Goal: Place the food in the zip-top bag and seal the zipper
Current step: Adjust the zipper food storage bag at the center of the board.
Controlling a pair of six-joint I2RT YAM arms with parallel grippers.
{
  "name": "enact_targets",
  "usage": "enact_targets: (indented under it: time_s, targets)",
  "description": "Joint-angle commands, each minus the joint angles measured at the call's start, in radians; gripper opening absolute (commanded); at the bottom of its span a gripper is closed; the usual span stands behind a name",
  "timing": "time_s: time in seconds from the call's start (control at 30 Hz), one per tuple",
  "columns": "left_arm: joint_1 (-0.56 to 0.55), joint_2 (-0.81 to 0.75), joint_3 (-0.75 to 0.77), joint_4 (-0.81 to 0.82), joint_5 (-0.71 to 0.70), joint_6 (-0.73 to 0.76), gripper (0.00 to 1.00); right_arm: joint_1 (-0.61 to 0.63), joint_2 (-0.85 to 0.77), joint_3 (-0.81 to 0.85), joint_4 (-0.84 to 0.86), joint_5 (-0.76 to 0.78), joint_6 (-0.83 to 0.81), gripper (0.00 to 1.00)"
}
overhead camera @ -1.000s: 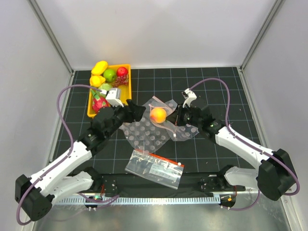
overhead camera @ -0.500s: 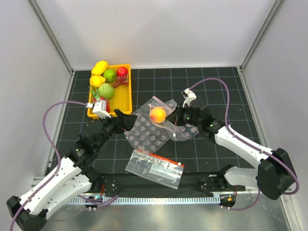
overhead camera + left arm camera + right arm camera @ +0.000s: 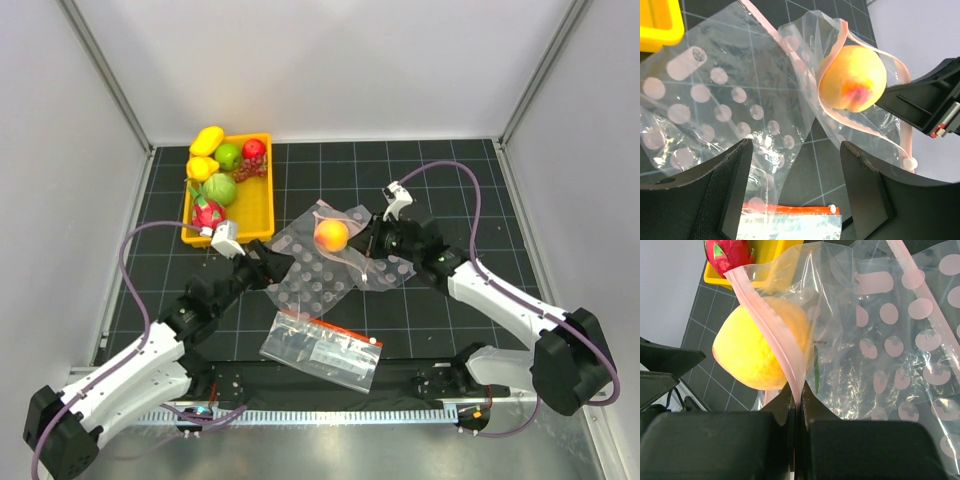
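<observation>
orange peach (image 3: 852, 77) sits in the zip-top bag (image 3: 875, 125) mouth on the tabletop (image 3: 450, 190)
right jaws pinched shut on the zipper (image 3: 772, 320) edge; left jaws gape wide, empty, over the bubble sheet (image 3: 305, 280) left edge, yellow tray (image 3: 258, 200) near behind.

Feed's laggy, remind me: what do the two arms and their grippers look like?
The left arm and right arm share white links with black joints, each with a purple cable looping alongside. Each wrist carries a small white camera block. The left gripper and right gripper are matte black, with broad flat fingers.
</observation>
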Motion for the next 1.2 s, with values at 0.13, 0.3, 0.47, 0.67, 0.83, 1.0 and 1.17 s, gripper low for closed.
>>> enact_targets:
  time_s: [0.13,0.3,0.47,0.67,0.83,1.0,1.17]
  targets:
    - [-0.01,-0.009,-0.06,0.257,0.045,-0.102,0.66,-0.011,-0.015,-0.007,0.066,-0.026,0.03,0.01]
    - [-0.036,0.127,-0.05,0.366,0.05,-0.14,0.54,-0.011,-0.012,-0.008,0.072,-0.034,0.036,0.01]
    - [-0.074,0.215,-0.037,0.433,0.013,-0.177,0.45,-0.011,-0.009,-0.01,0.078,-0.037,0.039,0.01]
    - [-0.123,0.276,-0.039,0.513,-0.053,-0.2,0.42,-0.013,-0.005,-0.013,0.087,-0.047,0.047,0.01]
    - [-0.13,0.338,-0.014,0.526,-0.062,-0.203,0.41,-0.013,-0.005,-0.013,0.09,-0.05,0.05,0.01]
    - [-0.14,0.384,-0.001,0.549,-0.081,-0.205,0.36,-0.013,-0.009,-0.016,0.09,-0.049,0.052,0.01]
    - [-0.148,0.417,0.012,0.588,-0.095,-0.202,0.36,-0.013,-0.011,-0.016,0.09,-0.055,0.052,0.01]
